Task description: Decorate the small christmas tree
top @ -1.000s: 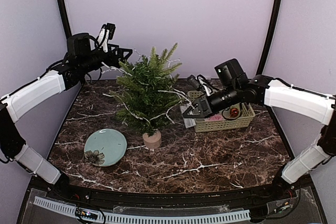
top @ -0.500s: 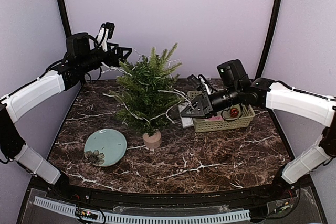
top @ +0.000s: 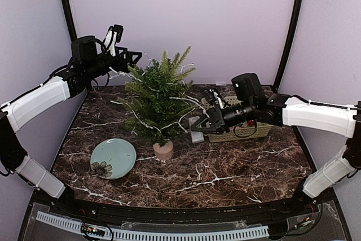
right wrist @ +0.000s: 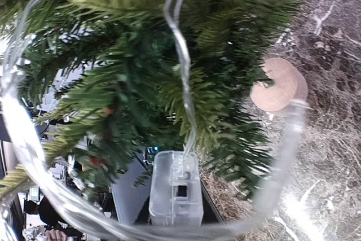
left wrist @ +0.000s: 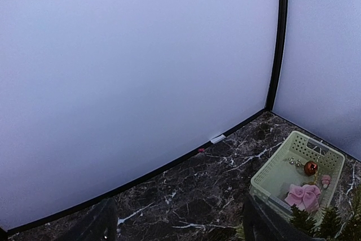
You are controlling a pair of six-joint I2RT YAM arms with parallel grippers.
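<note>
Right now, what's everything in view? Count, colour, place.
small christmas tree: 1, dark green, beige-pink pot, mid-table
light string: 1, clear wire, draped over the tree's branches
battery box: 1, clear, on the string's end, right of the tree
plate: 1, pale green, front left of the tree
basket: 1, pale green, right of the tree
bauble: 1, red-brown, in the basket
pink ornaments: 2, pink, in the basket, kind unclear
table: 1, dark marble
left gripper: open, by the tree's upper left, holding nothing
right gripper: shut on the battery box, low at the tree's right
</note>
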